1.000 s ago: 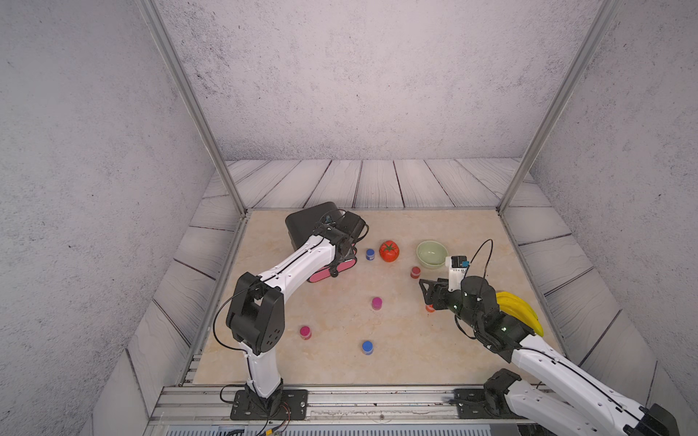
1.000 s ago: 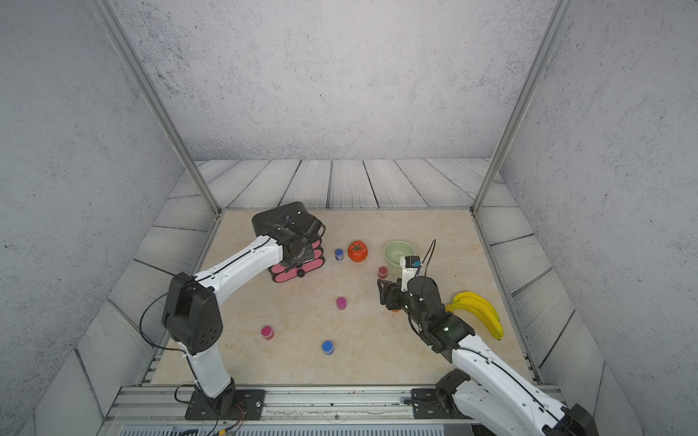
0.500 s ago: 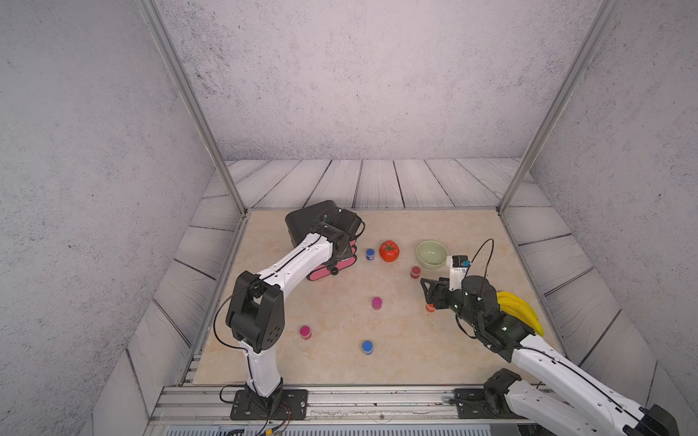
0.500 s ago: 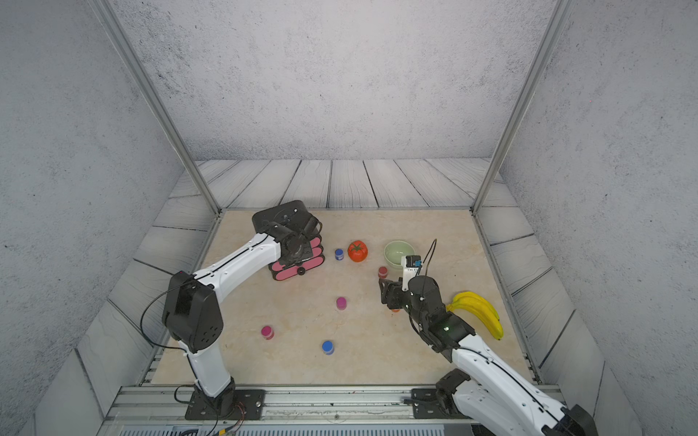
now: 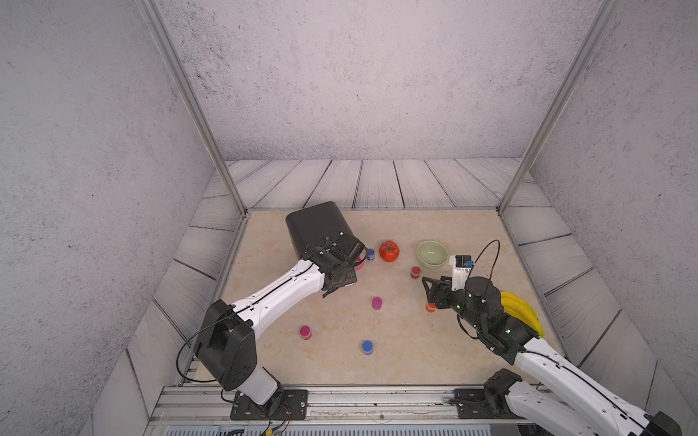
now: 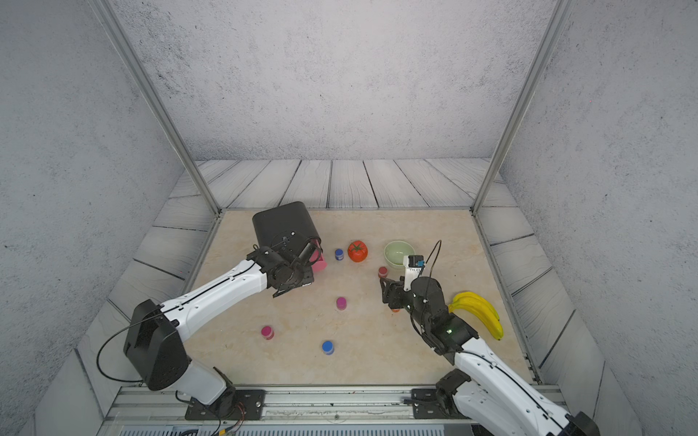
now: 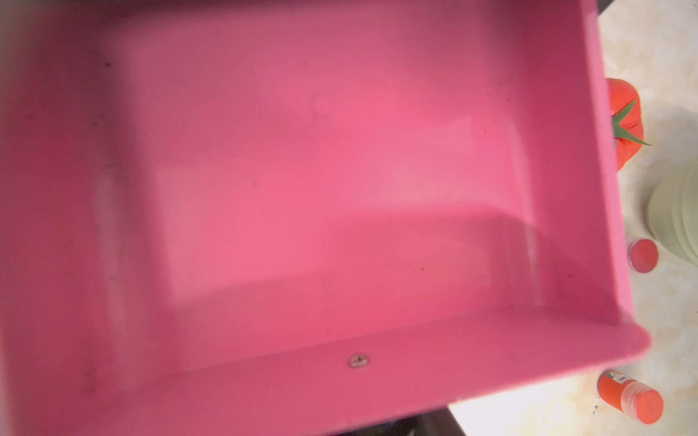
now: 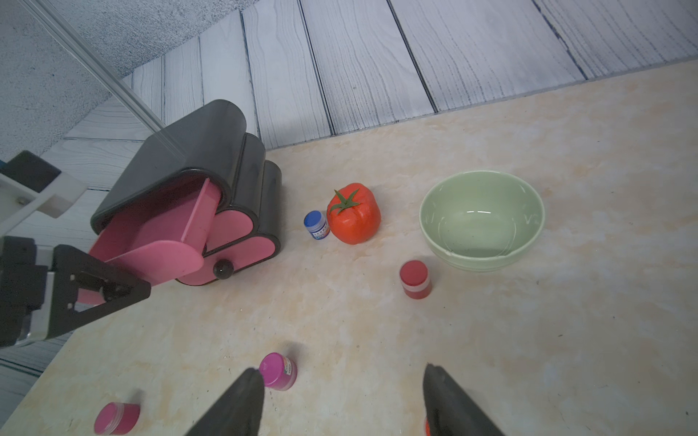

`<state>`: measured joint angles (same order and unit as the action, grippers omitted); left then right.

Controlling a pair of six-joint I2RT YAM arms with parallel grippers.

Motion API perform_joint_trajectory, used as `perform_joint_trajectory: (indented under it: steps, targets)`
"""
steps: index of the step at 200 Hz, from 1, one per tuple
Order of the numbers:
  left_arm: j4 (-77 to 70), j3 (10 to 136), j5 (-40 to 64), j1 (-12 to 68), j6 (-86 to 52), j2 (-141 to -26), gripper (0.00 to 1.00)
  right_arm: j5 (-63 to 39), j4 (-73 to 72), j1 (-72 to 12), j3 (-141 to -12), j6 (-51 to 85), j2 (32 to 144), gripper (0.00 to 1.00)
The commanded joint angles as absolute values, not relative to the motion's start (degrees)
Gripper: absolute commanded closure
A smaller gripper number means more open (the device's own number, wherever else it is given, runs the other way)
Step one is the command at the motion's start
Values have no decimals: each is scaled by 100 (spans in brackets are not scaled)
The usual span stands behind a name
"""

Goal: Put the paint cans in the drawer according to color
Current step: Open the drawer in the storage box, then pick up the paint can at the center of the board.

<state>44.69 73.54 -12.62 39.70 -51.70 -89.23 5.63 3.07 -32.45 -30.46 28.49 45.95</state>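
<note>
The black drawer (image 5: 317, 226) chest stands at the back left, its top pink drawer (image 8: 158, 230) pulled out and bare inside (image 7: 302, 188). My left gripper (image 5: 342, 270) is shut on that drawer's knob. Six paint cans stand on the table: blue (image 5: 370, 254) beside the chest, red (image 5: 415, 272), magenta (image 5: 376, 303), another magenta (image 5: 305, 332), blue (image 5: 367, 347) and orange (image 5: 430, 307). My right gripper (image 8: 345, 381) hangs open just over the orange can (image 8: 426, 428), which peeks out by one finger.
A red tomato (image 5: 389, 251) and a pale green bowl (image 5: 432, 254) sit behind the red can. Yellow bananas (image 5: 519, 309) lie beside my right arm. Metal posts and grey walls close in the table's sides.
My left gripper closed on the knob and drew toward the front, sliding the top drawer out. The right arm has not moved.
</note>
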Motion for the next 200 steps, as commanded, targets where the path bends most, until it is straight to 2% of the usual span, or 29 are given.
perform_joint_trajectory:
  steps: [1,8,24,42,64,82,102,121,175,200]
  targets:
    - [4145,7397,-1311,3964,-5223,-8944,61,567,381,-3230,-3019,2856,4491,29]
    - [4179,7457,-1203,3964,-5164,-8960,54,563,423,-3223,-3021,2856,4448,29]
    - [4137,7478,-965,3970,-5083,-8901,46,562,553,-3217,-3031,2814,4321,29]
    - [3839,7248,-638,3966,-5027,-8585,41,565,712,-3210,-3014,2790,4131,29]
    - [3349,6869,-80,3973,-4786,-7938,39,395,754,-3210,-2972,2786,3894,29]
    - [2724,6385,355,3968,-4375,-7257,30,44,678,-3212,-2960,2805,3797,29]
    - [1973,5790,621,3968,-3862,-6497,16,-531,491,-3207,-2938,2939,3829,29]
    - [1490,5202,511,3964,-3723,-5861,6,-1012,158,-3208,-2815,3214,3980,29]
    - [1550,4594,581,3778,-3546,-4980,3,-1605,-203,-3208,-2848,3387,4839,29]
    - [1846,4719,226,3638,-3224,-4548,1,-2163,-244,-3201,-3362,3235,5844,29]
